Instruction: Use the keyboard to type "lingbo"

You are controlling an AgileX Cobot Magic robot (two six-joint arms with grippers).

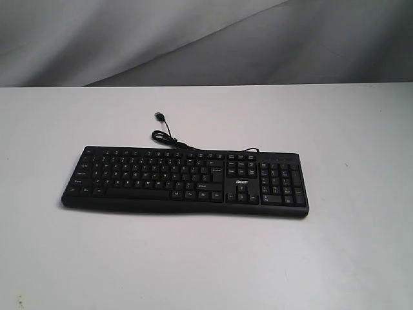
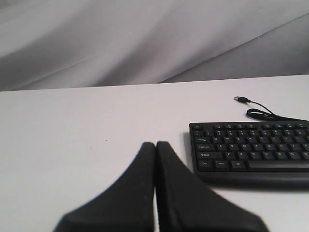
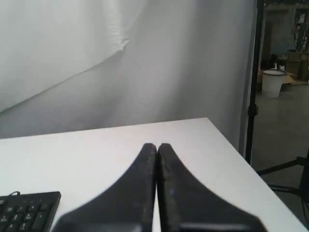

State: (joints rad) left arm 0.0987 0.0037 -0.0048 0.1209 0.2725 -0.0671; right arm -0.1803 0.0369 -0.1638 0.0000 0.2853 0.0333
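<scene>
The left hand [image 2: 155,145] hung above the white worktop [image 1: 193,258] with its two black fingers pressed flat together, holding nothing. The left end of the keyboard [image 1: 184,181] lay near it on the worktop, clear of the fingertips. The keyboard sat flat across the middle of the worktop, its long side running left to right and slightly skewed, the right end lower in the exterior view. From its back edge a thin black cable [image 1: 169,137] looped once and ended in a loose plug [image 1: 158,115] lying on the worktop behind the keys. Toward the right came the white acer logo [image 1: 242,183], then the number pad [image 1: 281,184]. The right hand [image 3: 157,146] hovered over bare worktop beyond that end, its fingers likewise closed against each other and empty, apart from the keyboard's corner. A grey cloth [image 1: 129,39] hung behind.
</scene>
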